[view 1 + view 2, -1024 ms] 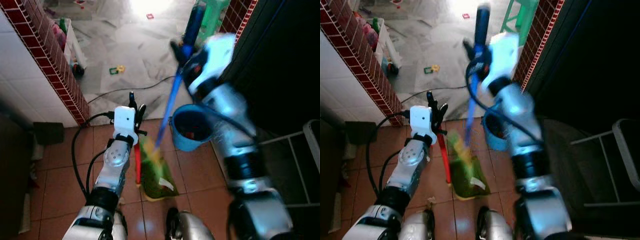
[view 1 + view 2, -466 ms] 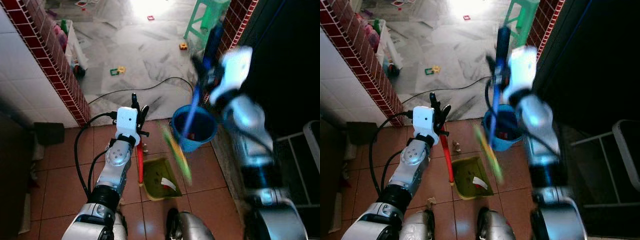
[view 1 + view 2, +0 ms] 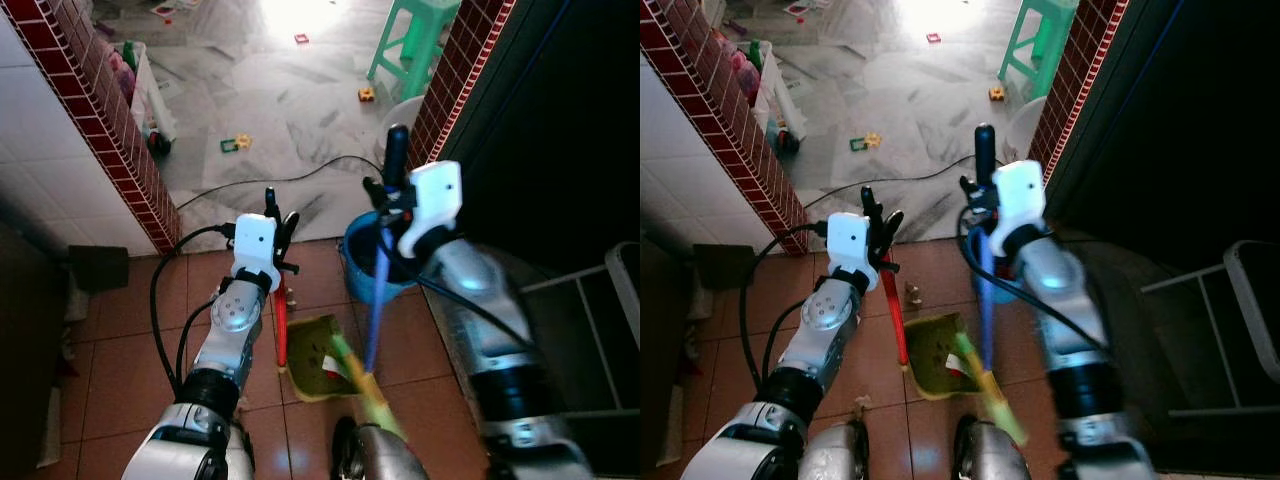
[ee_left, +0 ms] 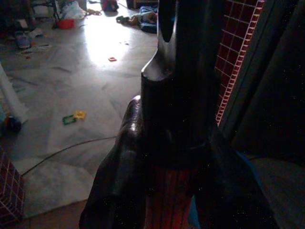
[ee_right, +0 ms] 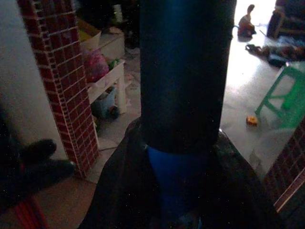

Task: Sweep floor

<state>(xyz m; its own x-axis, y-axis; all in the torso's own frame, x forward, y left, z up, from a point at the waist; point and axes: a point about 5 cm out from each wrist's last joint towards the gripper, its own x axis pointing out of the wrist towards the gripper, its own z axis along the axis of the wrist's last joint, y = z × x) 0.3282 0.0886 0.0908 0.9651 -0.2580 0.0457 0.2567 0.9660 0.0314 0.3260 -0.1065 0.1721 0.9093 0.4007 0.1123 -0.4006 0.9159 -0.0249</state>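
My left gripper is shut on the top of a red handle that runs down to a green dustpan lying on the terracotta tiles. A white scrap lies in the pan. My right gripper is shut on a broom's blue handle, just under its black grip. The broom slants down toward me, and its blurred yellow-green bristles sit at the pan's near right edge. In the left wrist view the red handle sits between the dark fingers. In the right wrist view the blue handle does the same.
A blue bucket stands just beyond the dustpan, beside a red brick pillar. A black cable crosses the marble floor ahead, with small toys and a green stool. A brick-edged wall is on the left, a white frame on the right. Crumbs lie by the pan.
My right arm moved the broom down and a little sideways; the bristles now rest at the pan's near edge. The left gripper and dustpan stayed put.
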